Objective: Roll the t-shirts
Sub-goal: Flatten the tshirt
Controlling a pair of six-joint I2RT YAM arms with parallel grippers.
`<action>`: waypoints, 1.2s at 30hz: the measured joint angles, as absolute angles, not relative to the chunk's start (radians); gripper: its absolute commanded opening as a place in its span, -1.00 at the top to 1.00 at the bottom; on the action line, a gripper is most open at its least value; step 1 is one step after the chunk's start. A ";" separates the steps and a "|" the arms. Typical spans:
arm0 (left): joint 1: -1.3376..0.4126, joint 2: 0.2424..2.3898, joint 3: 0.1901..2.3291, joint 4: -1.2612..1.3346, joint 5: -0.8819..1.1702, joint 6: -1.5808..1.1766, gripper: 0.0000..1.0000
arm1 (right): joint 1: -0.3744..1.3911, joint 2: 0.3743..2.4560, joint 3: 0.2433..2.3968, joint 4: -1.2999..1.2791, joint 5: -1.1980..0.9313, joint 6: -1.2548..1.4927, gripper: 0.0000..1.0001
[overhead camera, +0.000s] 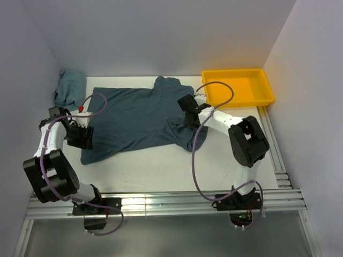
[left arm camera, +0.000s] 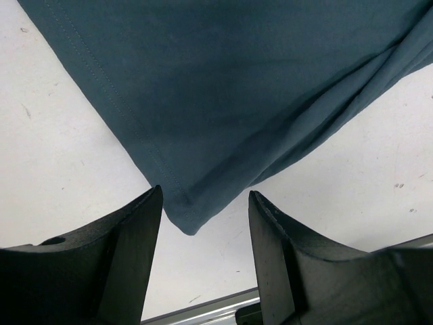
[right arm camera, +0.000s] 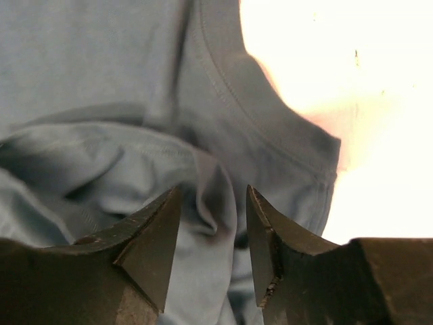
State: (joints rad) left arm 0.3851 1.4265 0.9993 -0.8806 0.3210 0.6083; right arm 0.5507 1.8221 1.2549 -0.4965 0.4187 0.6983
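Note:
A dark slate-blue t-shirt (overhead camera: 134,115) lies spread on the white table, bunched and folded along its right side. My left gripper (overhead camera: 86,136) hovers open at the shirt's near-left corner; in the left wrist view that hem corner (left arm camera: 186,217) lies just ahead of the left gripper (left arm camera: 205,193), and nothing sits between the fingers. My right gripper (overhead camera: 185,107) is over the rumpled right part near the collar. In the right wrist view the right gripper (right arm camera: 214,191) stands open, with a raised fold of the t-shirt (right arm camera: 216,183) between its jaws, unpinched.
A second t-shirt (overhead camera: 69,88) lies crumpled in the back left corner. A yellow tray (overhead camera: 241,88) stands at the back right, close behind the right arm. Aluminium rails (overhead camera: 161,201) run along the near edge and right side. Walls close in the back and sides.

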 measured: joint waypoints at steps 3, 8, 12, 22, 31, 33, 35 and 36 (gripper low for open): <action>0.385 1.427 0.999 -0.881 0.321 0.608 -0.18 | 0.538 1.864 1.269 -0.490 0.416 0.697 0.06; 0.385 1.427 0.999 -0.880 0.321 0.608 -0.18 | 0.525 1.895 1.279 -0.483 0.400 0.686 0.76; 0.385 1.434 0.999 -0.880 0.321 0.608 -0.18 | 0.507 1.903 1.300 -0.484 0.389 0.678 0.95; 0.385 1.457 1.016 -0.879 0.317 0.607 -0.18 | 0.389 1.927 1.458 -0.487 0.299 0.627 0.86; 0.385 1.499 1.044 -0.879 0.317 0.604 -0.18 | 0.349 2.062 1.578 -0.503 0.263 0.586 -0.14; 0.385 1.507 1.052 -0.878 0.318 0.599 -0.20 | 0.349 2.061 1.565 -0.505 0.264 0.585 -0.22; 0.385 1.510 1.062 -0.880 0.319 0.590 -0.21 | 0.348 2.038 1.531 -0.490 0.265 0.585 -0.23; 0.385 1.510 1.068 -0.880 0.319 0.586 -0.22 | 0.348 2.012 1.495 -0.483 0.264 0.586 -0.23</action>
State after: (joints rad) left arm 0.3851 1.5101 1.0683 -0.8803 0.3187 0.5861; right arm 0.3485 2.0121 1.4952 -0.4831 0.2638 0.5861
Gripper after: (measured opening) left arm 0.601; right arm 0.612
